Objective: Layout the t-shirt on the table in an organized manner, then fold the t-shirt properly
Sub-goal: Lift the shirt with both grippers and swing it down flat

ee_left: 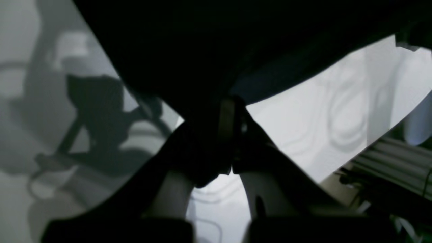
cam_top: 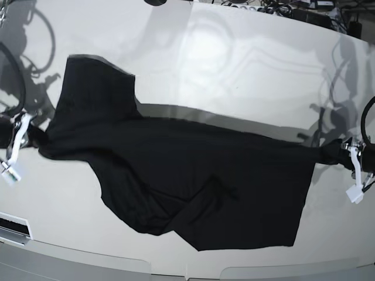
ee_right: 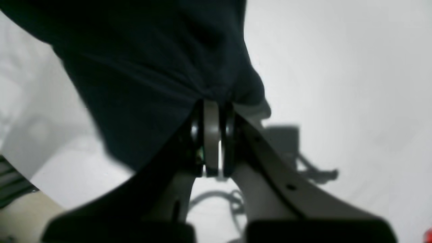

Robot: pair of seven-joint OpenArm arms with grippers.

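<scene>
The black t-shirt (cam_top: 176, 170) is stretched sideways across the white table (cam_top: 234, 70), one sleeve spread at the upper left and the lower middle bunched in folds. In the base view my right gripper (cam_top: 32, 136) holds its left end and my left gripper (cam_top: 337, 153) holds its right end. In the left wrist view the left gripper (ee_left: 233, 135) is shut on dark fabric (ee_left: 219, 50) over the table (ee_left: 337, 111). In the right wrist view the right gripper (ee_right: 212, 135) is shut on the shirt's cloth (ee_right: 152, 67) over the table (ee_right: 337, 67).
Cables (cam_top: 281, 9) lie along the table's far right edge. The curved front edge (cam_top: 176, 266) runs just below the shirt's hem. A slotted panel (cam_top: 14, 228) sits at the front left. Dark equipment (ee_left: 388, 162) stands beyond the table edge in the left wrist view.
</scene>
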